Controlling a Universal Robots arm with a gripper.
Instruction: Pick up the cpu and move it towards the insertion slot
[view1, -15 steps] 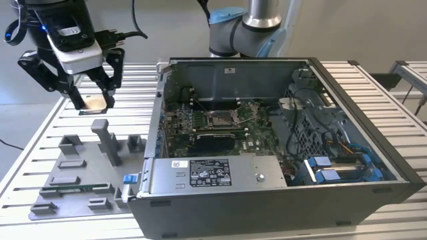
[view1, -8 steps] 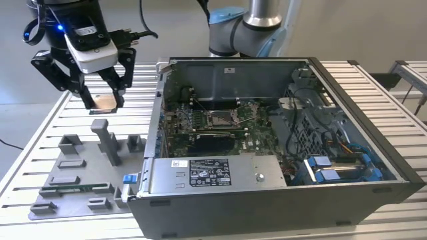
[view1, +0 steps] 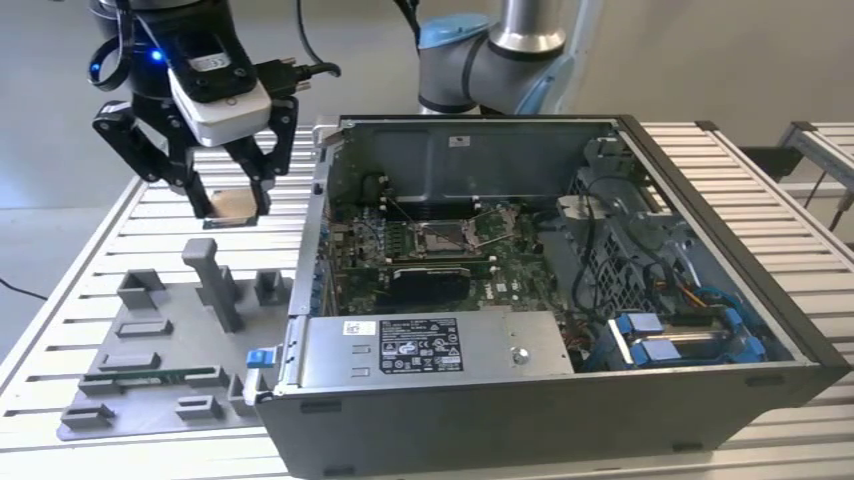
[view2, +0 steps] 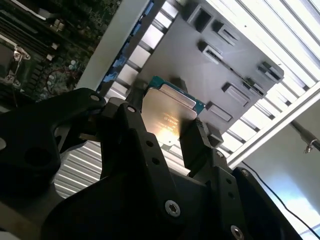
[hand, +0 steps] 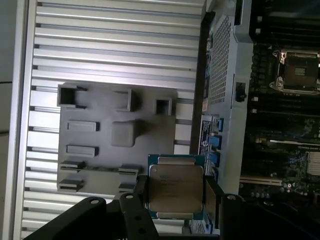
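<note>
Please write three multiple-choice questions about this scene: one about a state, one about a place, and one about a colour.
1. The computer case is: A closed; B open, its inside showing; C wrapped in foil.
2. The cpu is: A inside the case; B on the floor; C held in the gripper, outside the case.
3. The fixture plate is: A grey; B red; C yellow.

Answers: 1 B, the boards inside are in plain sight. 2 C, the gripper clamps it beside the case. 3 A, it looks grey in every view.

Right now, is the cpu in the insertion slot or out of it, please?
Out: the gripper holds the cpu above the table, outside the computer case; the insertion slot is empty.
</note>
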